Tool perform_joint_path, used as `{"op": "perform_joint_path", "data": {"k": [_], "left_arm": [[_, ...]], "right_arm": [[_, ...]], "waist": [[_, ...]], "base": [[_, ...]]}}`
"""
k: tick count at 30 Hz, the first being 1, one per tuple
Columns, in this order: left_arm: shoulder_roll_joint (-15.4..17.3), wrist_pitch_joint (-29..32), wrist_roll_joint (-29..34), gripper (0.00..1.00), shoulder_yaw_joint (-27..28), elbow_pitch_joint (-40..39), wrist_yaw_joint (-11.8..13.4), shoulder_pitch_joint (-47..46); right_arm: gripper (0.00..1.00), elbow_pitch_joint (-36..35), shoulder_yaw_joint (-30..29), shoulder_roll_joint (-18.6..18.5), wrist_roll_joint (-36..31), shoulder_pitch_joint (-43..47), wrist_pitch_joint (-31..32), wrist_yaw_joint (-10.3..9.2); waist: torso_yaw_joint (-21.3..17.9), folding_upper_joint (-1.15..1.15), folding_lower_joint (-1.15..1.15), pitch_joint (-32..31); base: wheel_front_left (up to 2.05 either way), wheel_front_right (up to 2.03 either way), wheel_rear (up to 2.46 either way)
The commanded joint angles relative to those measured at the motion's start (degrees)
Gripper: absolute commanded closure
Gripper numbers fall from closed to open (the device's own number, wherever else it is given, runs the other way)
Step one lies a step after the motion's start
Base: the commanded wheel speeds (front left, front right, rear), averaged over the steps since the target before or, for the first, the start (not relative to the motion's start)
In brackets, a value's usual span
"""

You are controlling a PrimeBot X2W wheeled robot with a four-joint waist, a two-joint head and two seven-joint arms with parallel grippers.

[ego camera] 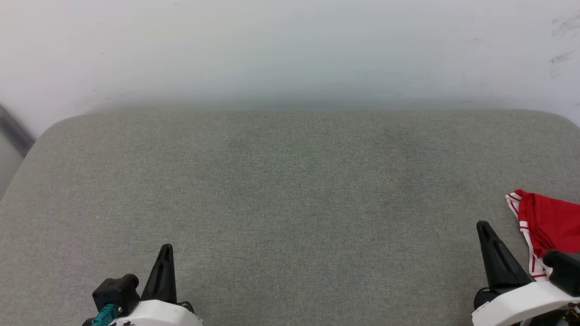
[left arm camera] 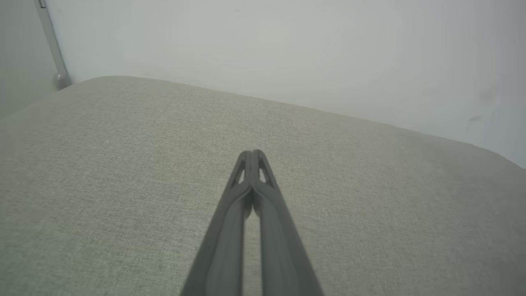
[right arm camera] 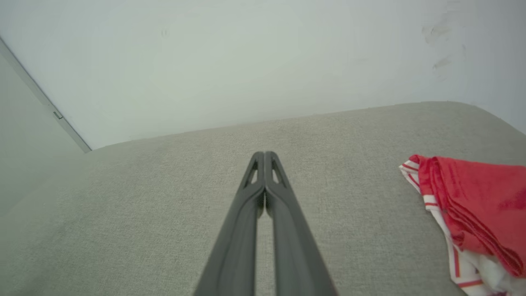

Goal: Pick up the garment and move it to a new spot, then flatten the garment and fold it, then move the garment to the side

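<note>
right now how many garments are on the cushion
1: a red garment with striped white trim, folded on the grey cushion at the robot's right; it runs out of frame, so others could lie beyond.

Matt woven grey cushion point(ego camera: 290, 203); soft red cloth garment point(right arm camera: 472, 205) with a slight sheen.

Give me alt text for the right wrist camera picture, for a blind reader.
A folded red garment with striped trim lies on a grey cushion at the picture's right, clear of the shut right pincer. A pale wall stands behind.
</note>
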Motion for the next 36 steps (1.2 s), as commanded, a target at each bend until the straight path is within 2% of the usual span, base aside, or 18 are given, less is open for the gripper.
{"op": "perform_joint_path", "data": {"k": [1, 17, 36], "left_arm": [[0.0, 0.3, -1.8, 1.00, 0.5, -0.8, -0.3, -1.7], [-0.8, 4.2, -17.0, 1.00, 2.6, -0.1, -2.0, -3.1], [-1.5, 8.1, -31.9, 1.00, 4.8, 0.7, -3.7, -4.5]], "right_arm": [[1.00, -0.4, -0.2, 0.0, 1.9, -1.5, 0.0, 0.00], [1.00, 3.7, -0.9, 0.4, 17.4, -3.9, 0.8, -0.01], [1.00, 7.6, -1.6, 0.9, 32.5, -6.1, 1.7, -0.01]], "waist": [[0.0, 0.00, 0.00, 0.0], [-0.1, 0.00, 0.00, 0.1], [-0.2, 0.00, 0.00, 0.1]], "base": [[0.00, 0.00, 0.00], [0.00, 0.00, 0.00], [0.00, 0.00, 0.00]]}}
